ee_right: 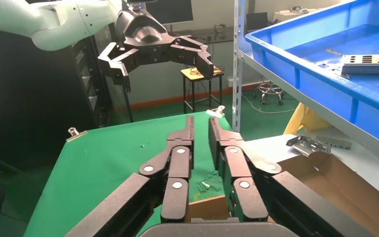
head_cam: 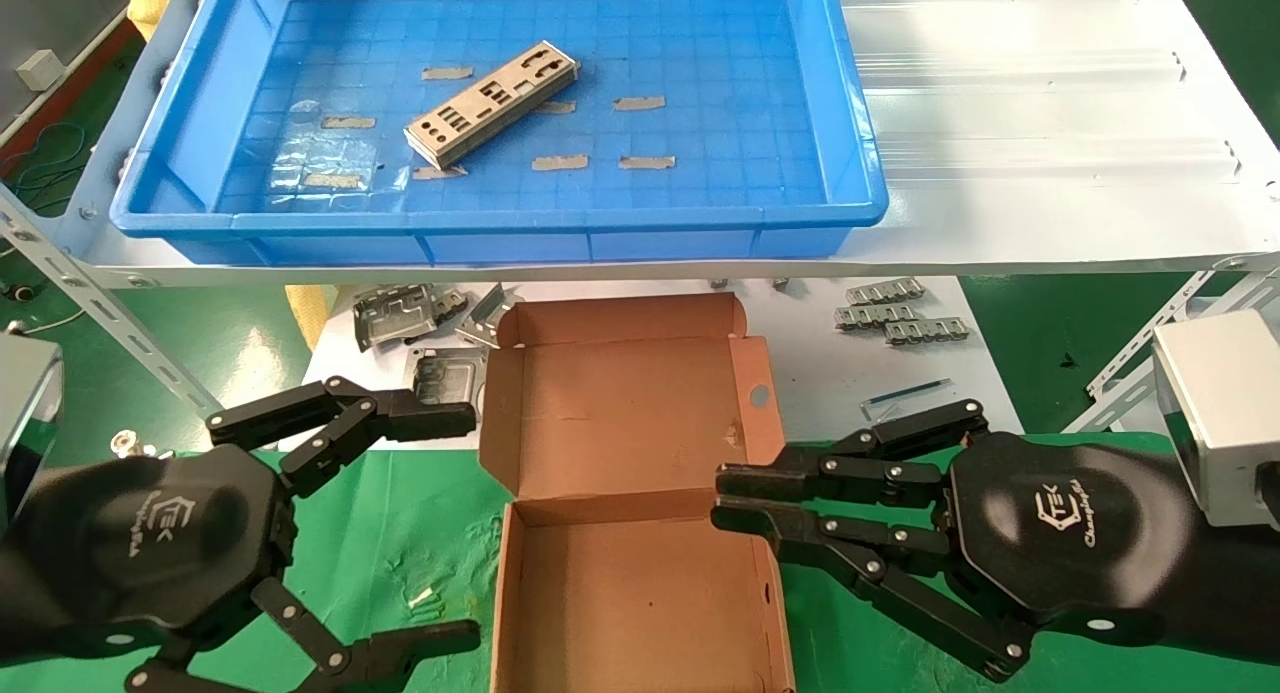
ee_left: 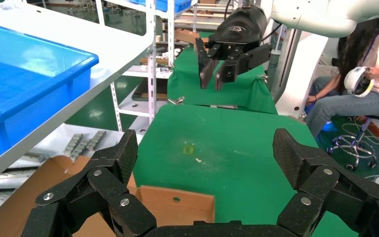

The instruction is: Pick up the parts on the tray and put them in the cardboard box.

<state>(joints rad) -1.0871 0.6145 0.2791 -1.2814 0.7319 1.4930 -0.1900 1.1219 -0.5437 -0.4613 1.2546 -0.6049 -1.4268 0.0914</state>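
Observation:
A small stack of silver-grey parts (head_cam: pixel 492 105) (ee_right: pixel 370 64) lies slantwise in the middle of the blue tray (head_cam: pixel 500 235) (ee_right: pixel 321 86) on the raised white shelf. Below it, the cardboard box (head_cam: pixel 640 583) (ee_left: pixel 177 205) sits open on the green cloth, lid folded back, nothing inside. At the box's left side my left gripper (head_cam: pixel 472 523) (ee_left: pixel 206 148) is spread wide open and empty. At the box's right wall my right gripper (head_cam: pixel 718 495) (ee_right: pixel 200 123) has its fingers almost together with only a thin slit between them, holding nothing.
Bent grey brackets (head_cam: pixel 400 318) lie on the white board behind the box's left corner, and ribbed metal strips (head_cam: pixel 900 313) behind its right. The shelf's front edge (head_cam: pixel 1000 263) overhangs them. Tan tape scraps (head_cam: pixel 560 162) dot the tray floor. A seated person (ee_left: pixel 370 89) is beyond the table.

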